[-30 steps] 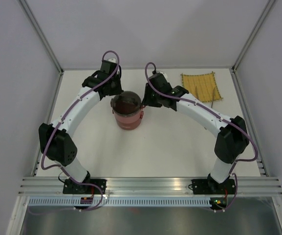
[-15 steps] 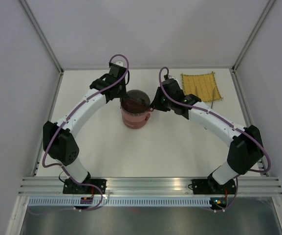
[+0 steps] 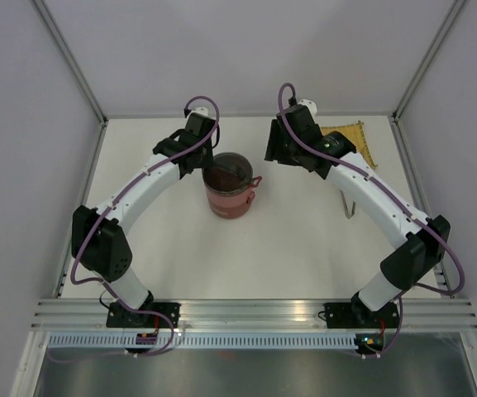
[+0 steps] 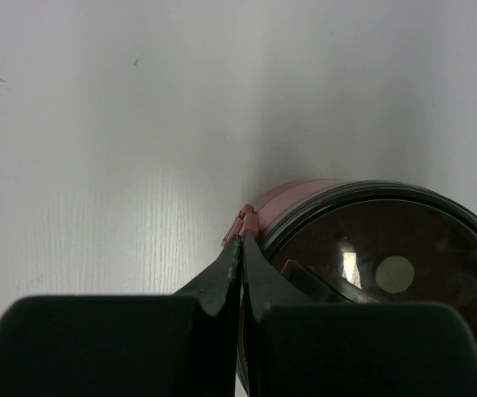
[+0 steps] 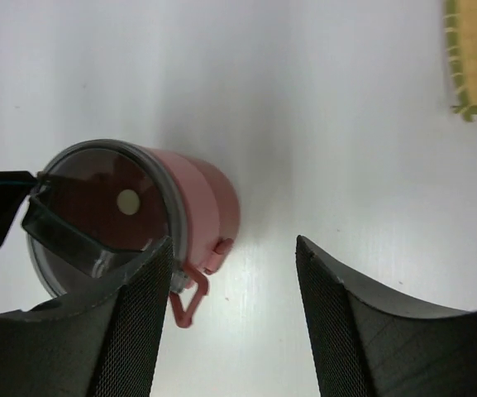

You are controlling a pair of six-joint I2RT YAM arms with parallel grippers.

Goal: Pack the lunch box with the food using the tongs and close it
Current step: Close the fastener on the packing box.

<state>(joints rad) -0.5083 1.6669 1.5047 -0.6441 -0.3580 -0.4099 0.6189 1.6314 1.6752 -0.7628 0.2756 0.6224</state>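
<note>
I am holding the left gripper (image 4: 240, 244) with its fingers pressed together, gripping nothing, the tips resting at a pink tab (image 4: 248, 222) on the lunch box (image 4: 304, 194) rim. I am holding the right gripper (image 5: 231, 244) with its fingers spread wide apart, hovering above and beside the same box. The lunch box is standing upright on the table (image 3: 288, 248) between both arms, its dark lid (image 5: 97, 207) sitting on top, pale knob (image 5: 128, 199) centred. A red clasp (image 5: 190, 298) is hanging loose on its side. A yellow mat (image 5: 474, 50) is lying well apart.
</note>
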